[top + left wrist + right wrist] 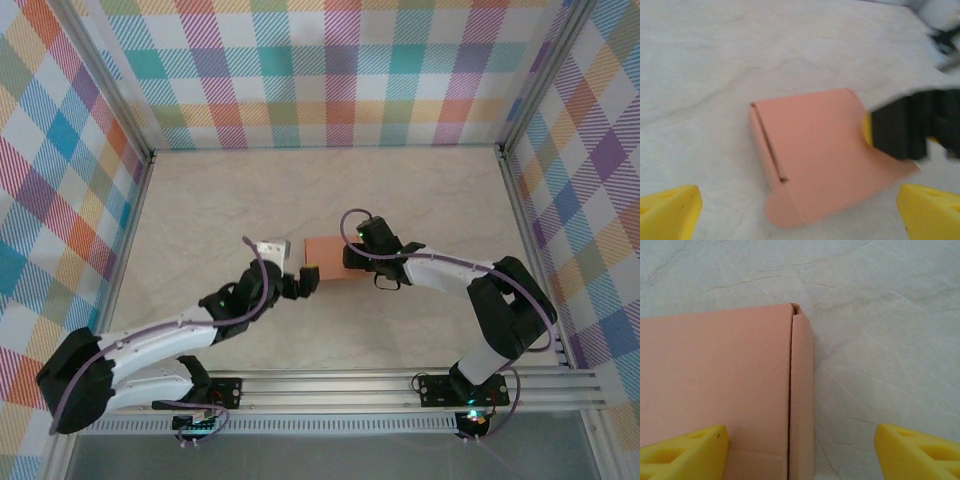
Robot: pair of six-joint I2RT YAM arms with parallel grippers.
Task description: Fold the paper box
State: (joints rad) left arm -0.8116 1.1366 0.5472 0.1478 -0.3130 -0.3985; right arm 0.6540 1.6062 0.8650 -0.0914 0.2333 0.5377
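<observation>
The paper box (325, 257) is a small salmon-orange box lying flat in the middle of the table, between the two arms. In the left wrist view the paper box (815, 145) has a slit along its left edge, and a rounded tab (782, 212) sticks out at its near corner. My left gripper (800, 212) hovers just short of that corner, open, with nothing between its fingers (670, 210). My right gripper (800, 452) is open and straddles the box's right edge (801, 390). One of its fingertips (682, 452) is over the lid and the other is over bare table. The right gripper's dark body (905, 130) meets the box's right side.
The table (250, 200) is pale and marble-patterned, walled by plaid panels on three sides (330, 70). A metal rail (400, 385) with the arm bases runs along the near edge. Open tabletop lies behind and to both sides of the box.
</observation>
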